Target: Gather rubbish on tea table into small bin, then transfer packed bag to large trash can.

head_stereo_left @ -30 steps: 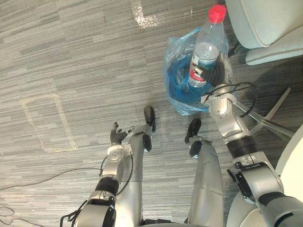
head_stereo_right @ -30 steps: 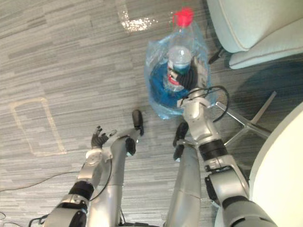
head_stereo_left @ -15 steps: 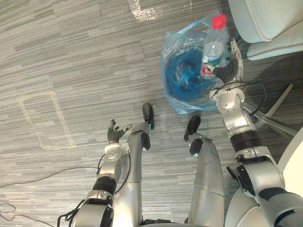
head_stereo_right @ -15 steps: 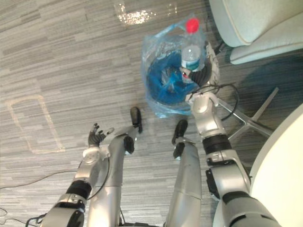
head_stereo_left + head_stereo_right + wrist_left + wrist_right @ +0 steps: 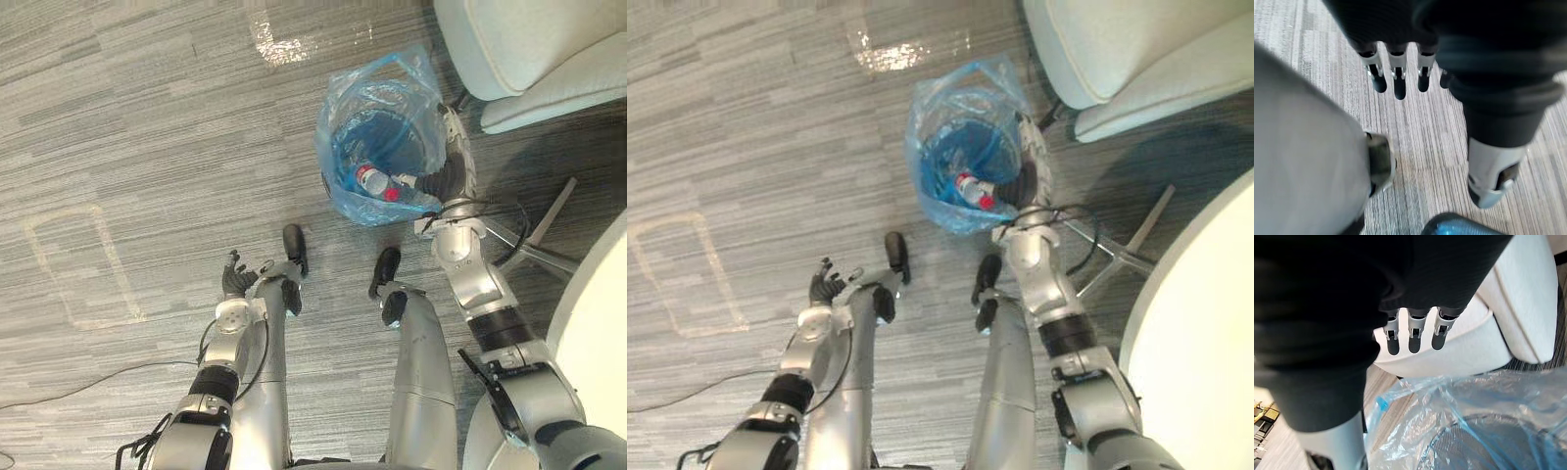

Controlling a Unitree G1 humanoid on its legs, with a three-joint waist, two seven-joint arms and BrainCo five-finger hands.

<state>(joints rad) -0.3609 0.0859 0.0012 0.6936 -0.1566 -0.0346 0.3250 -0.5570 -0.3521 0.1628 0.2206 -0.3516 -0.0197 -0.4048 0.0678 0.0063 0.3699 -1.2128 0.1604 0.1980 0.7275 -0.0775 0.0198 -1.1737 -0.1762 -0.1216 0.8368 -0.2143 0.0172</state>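
The right hand [image 5: 443, 182] is positioned at the near rim of the small bin [image 5: 431, 147], on the side next to the armchair [image 5: 529, 49]. Its fingers [image 5: 1414, 335] are extended straight and hold nothing. The bin is lined with a blue plastic bag [image 5: 392, 78], whose edge stands open around the rim. A clear bottle [image 5: 372, 180] with a red cap [image 5: 392, 194] lies on its side inside the bin. The left hand [image 5: 233, 284] hangs low over the grey carpet [image 5: 147, 117], with fingers relaxed and spread, empty.
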